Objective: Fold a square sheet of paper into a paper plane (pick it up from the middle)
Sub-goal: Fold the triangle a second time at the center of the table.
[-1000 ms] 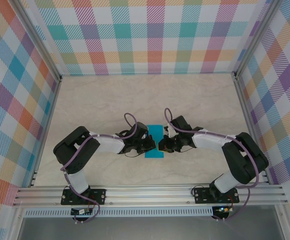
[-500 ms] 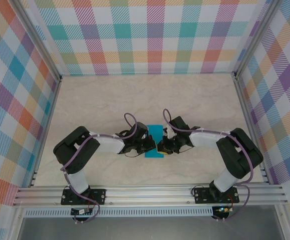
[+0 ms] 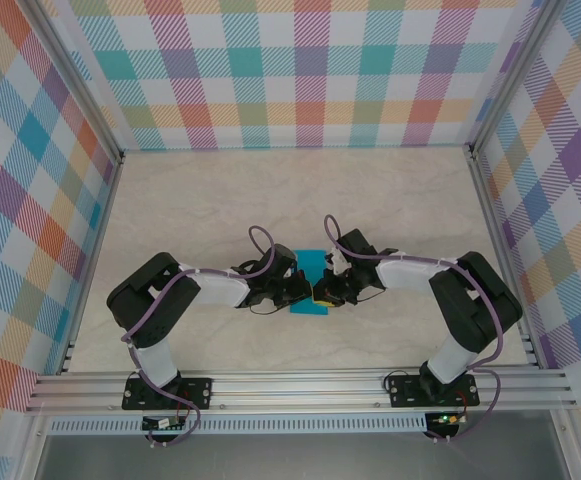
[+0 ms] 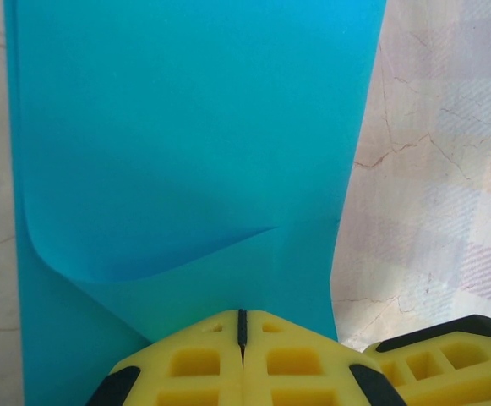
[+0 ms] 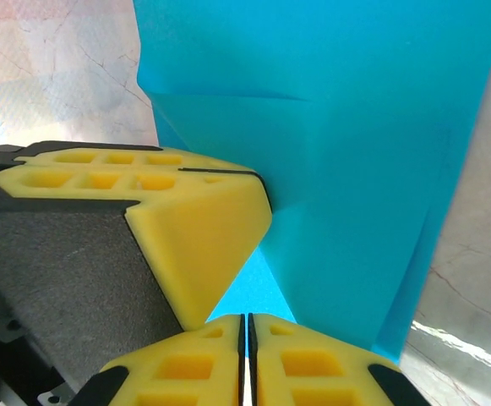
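The square sheet of paper (image 3: 310, 270) is teal-blue and lies at the table's middle as a narrow folded rectangle. In the left wrist view the sheet (image 4: 194, 127) has a top layer that curls up along its left side and runs down to my left gripper (image 4: 242, 315). That gripper is shut, with its yellow tips resting on the paper. My right gripper (image 5: 247, 320) is shut to a hairline gap, and its tips touch a raised flap of the sheet (image 5: 338, 127). From above, the left gripper (image 3: 304, 292) and the right gripper (image 3: 322, 290) almost meet over the sheet's near half.
The marble-patterned table (image 3: 300, 200) is enclosed by checked walls (image 3: 310, 70) on three sides. An aluminium rail (image 3: 300, 385) at the near edge carries both arm bases. In the right wrist view the left gripper's yellow finger (image 5: 203, 220) stands just beside my right fingertips.
The right gripper has slid a little to the left, closer to the left gripper over the sheet. The left arm has stayed still.
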